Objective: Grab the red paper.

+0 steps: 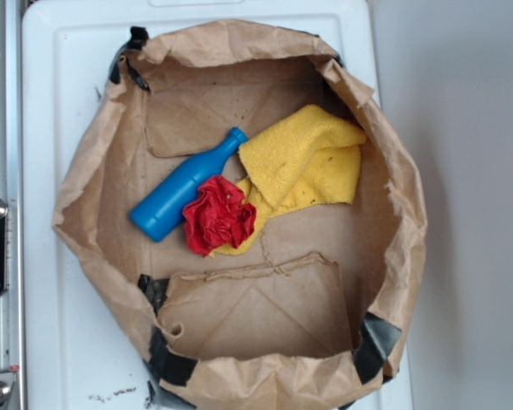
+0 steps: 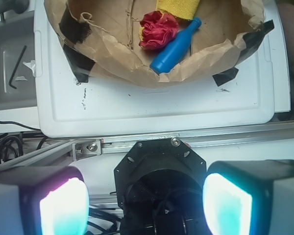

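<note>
The red paper [image 1: 218, 215] is a small crumpled wad lying inside the opened brown paper bag [image 1: 103, 162], between a blue bottle [image 1: 184, 186] and a yellow cloth [image 1: 306, 162]. In the wrist view the red paper [image 2: 158, 30] sits at the top, beside the blue bottle [image 2: 175, 46] and the yellow cloth [image 2: 179, 7]. My gripper [image 2: 146, 208] hangs far back from the bag, over the robot's black base, with its two glowing pads [image 2: 63, 208] wide apart and nothing between them. The gripper does not show in the exterior view.
The bag [image 2: 112, 63] rests on a white board [image 1: 60, 325], held by black tape [image 1: 167, 363]. An aluminium rail [image 2: 196, 142] and the black robot base [image 2: 159, 169] lie between gripper and board. A hex key [image 2: 17, 66] lies on the grey surface at left.
</note>
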Robot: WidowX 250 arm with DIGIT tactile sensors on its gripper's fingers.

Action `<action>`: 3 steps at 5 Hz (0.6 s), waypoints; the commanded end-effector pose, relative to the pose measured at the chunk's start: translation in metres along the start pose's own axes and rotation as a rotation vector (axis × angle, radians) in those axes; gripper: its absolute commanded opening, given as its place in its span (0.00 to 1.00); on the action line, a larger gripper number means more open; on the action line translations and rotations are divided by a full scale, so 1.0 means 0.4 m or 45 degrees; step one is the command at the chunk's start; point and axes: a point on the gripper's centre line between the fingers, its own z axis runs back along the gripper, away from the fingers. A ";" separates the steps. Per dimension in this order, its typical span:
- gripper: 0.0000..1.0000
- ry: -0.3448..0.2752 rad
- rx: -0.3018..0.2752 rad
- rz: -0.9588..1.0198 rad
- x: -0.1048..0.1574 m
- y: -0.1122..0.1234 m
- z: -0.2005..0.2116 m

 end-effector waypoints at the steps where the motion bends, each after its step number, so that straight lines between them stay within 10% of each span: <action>1: 1.00 0.000 0.000 0.000 0.000 0.000 0.000; 3: 1.00 -0.039 -0.011 -0.003 0.142 0.005 -0.060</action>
